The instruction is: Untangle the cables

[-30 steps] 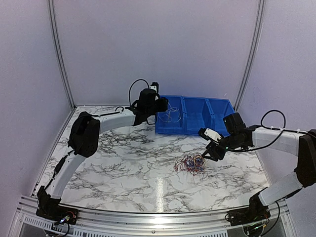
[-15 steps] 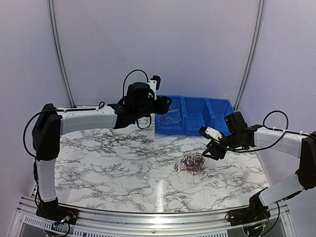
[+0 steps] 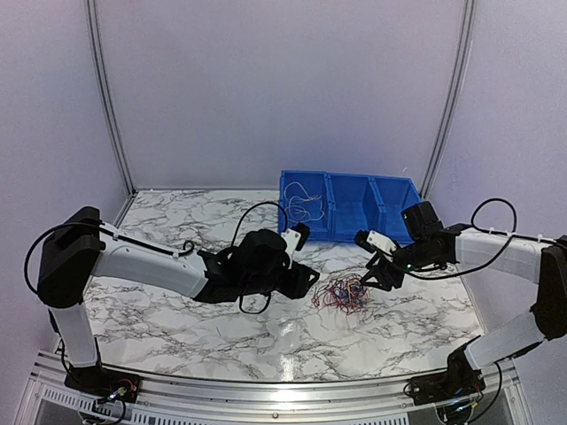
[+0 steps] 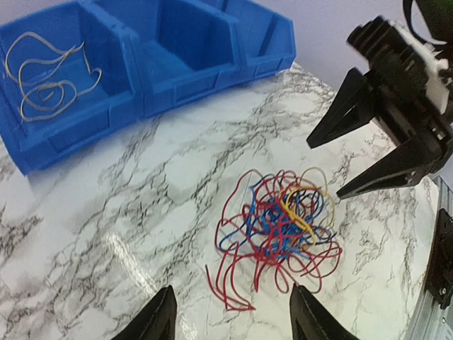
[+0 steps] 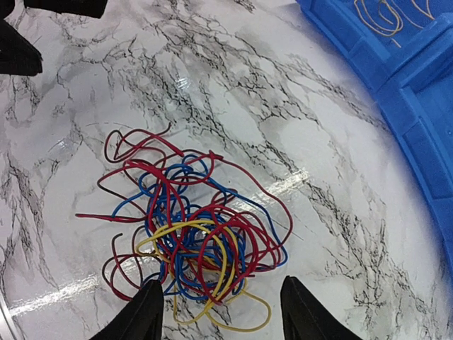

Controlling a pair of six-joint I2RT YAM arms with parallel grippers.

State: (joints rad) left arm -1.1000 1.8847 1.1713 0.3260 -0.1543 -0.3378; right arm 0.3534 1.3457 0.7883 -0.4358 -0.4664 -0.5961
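Flanking the cables (image 3: 344, 292) | left gripper (image 4: 231, 288) spread wide, just short of them | right gripper (image 5: 221, 280) spread wide, opposite side | bunch lies on marble table (image 3: 177, 221), near blue bins (image 3: 337, 232)

A blue plastic bin with three open compartments (image 3: 341, 232) stands well beyond the left fingers (image 4: 161, 320) and the right fingers (image 5: 301, 312). A white marble-patterned tabletop (image 3: 177, 319) with dark grey veins spreads beneath both pairs.
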